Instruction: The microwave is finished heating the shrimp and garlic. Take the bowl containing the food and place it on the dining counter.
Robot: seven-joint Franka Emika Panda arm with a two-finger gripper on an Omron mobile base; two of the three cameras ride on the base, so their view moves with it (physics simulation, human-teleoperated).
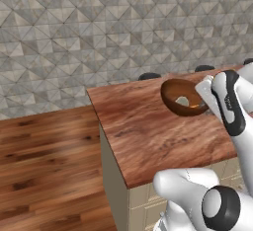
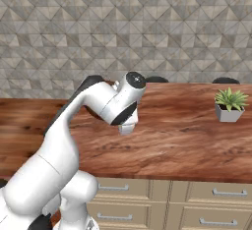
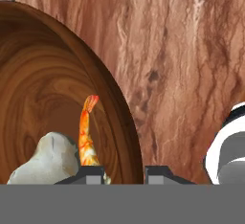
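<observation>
The fingers (image 3: 124,174) are clamped on the rim of the wooden bowl (image 3: 57,98), one tip inside the wall and one outside it. Just inside the bowl, next to the inner tip, the orange shrimp (image 3: 86,137) stands curved against the wall, and the pale garlic (image 3: 45,161) lump sits touching it on the side away from the rim.

From the left base camera the bowl (image 1: 180,96) is tilted, its opening turned toward the camera, with a pale lump showing in its bottom; it is over the far part of the dining desk (image 1: 148,131), near the desk's back edge. Whether the bowl touches the desk top cannot be told.

In the right base view the arm's wrist covers the bowl, over the left part of the dining desk (image 2: 187,140). A small potted plant (image 2: 229,104) stands on the desk well to the right of the bowl. Dark stool tops (image 1: 149,76) show just behind the desk, before the tiled wall (image 1: 99,27). Wooden floor (image 1: 44,166) lies left of the desk.
</observation>
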